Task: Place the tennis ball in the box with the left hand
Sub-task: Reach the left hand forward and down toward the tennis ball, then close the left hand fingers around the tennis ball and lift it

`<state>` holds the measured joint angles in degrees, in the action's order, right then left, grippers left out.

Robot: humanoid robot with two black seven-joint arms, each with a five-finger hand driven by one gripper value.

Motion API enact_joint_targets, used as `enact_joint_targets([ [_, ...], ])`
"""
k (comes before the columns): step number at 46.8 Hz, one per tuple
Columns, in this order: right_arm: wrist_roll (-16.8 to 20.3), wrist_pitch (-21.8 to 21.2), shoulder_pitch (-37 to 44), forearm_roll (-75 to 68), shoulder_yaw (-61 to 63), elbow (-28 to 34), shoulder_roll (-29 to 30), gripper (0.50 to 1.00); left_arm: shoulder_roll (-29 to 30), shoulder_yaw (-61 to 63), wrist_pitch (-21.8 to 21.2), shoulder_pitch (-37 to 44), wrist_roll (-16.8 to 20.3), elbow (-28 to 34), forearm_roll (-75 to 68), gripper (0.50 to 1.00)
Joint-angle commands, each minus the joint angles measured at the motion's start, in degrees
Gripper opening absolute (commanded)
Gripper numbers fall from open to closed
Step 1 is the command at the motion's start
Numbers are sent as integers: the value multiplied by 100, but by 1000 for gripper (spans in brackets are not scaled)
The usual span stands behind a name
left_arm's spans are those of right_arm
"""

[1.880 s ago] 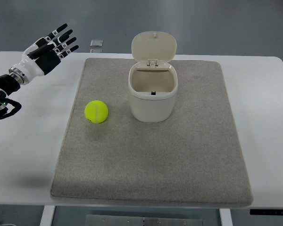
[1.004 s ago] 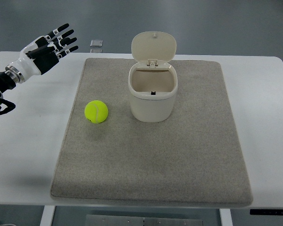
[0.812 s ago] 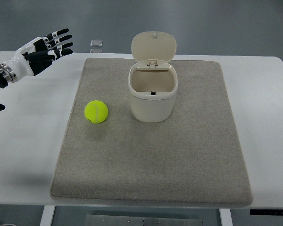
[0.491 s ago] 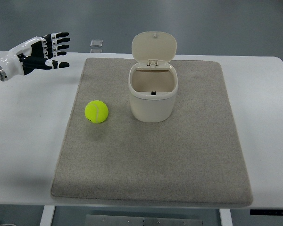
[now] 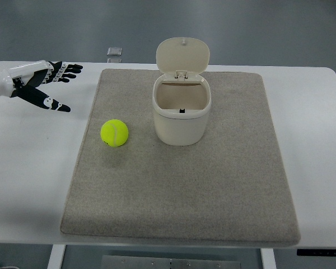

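Note:
A yellow-green tennis ball lies on the grey mat, left of a cream box whose flip lid stands open at the back. My left hand hovers over the white table at the far left, well up and left of the ball. Its fingers are spread, the thumb pointing down-right, and it holds nothing. The right arm does not show.
A small grey square object lies at the table's far edge behind the mat. The white table extends around the mat on all sides but the front.
The left hand has turned from palm-up with fingers raised to flat and sideways, and has dropped slightly toward the table. Its forearm has slid out at the left edge. Ball and box are unmoved.

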<state>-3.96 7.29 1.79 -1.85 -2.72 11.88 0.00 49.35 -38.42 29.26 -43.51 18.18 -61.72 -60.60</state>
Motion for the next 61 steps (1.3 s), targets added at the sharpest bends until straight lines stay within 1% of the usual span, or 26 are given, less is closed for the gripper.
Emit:
enact_joint_targets([
  [1, 0, 0, -3, 0, 0, 7, 0, 901, 136, 45, -8, -9, 168, -340, -372, 977],
  [6, 0, 0, -3, 0, 0, -1, 0, 901, 162, 54, -34, -9, 326, -631, -1049, 975],
  [10, 0, 0, -3, 0, 0, -2, 0, 901, 127, 54, -148, -44, 467, -780, -1419, 973],
  [17, 0, 0, -3, 0, 0, 7, 0, 903, -30, 72, -517, -105, 493, -930, -1989, 973],
  [24, 0, 0, -3, 0, 0, -2, 0, 901, -329, 80, -1018, -79, 511, -947, -2895, 973],
  [30, 0, 0, -3, 0, 0, -2, 0, 903, -435, 264, -1273, -105, 529, -974, -3221, 971],
  [34, 0, 0, -3, 0, 0, 7, 0, 901, -470, 502, -1344, -298, 529, -974, -3326, 966],
  [35, 0, 0, 5, 0, 0, -1, 0, 901, -488, 572, -1344, -351, 529, -974, -3353, 958],
  [41, 0, 0, 5, 0, 0, 7, 0, 901, -576, 915, -1361, -544, 529, -965, -3511, 958],
  [46, 0, 0, 5, 0, 0, -2, 0, 901, -681, 1003, -1361, -562, 529, -965, -3651, 941],
  [47, 0, 0, -3, 0, 0, 7, 0, 901, -690, 1003, -1361, -562, 529, -956, -3695, 932],
  [49, 0, 0, -3, 0, 0, 7, 0, 903, -725, 1012, -1361, -554, 529, -956, -3801, 898],
  [52, 0, 0, -3, 0, 0, -1, 0, 901, -769, 1047, -1387, -545, 529, -939, -3976, 889],
  [54, 0, 0, -3, 0, 0, -1, 0, 901, -769, 1082, -1405, -545, 520, -939, -4073, 859],
  [61, 0, 0, -3, 0, 0, -1, 0, 901, -857, 1135, -1721, -501, 520, -912, -4117, 855],
])
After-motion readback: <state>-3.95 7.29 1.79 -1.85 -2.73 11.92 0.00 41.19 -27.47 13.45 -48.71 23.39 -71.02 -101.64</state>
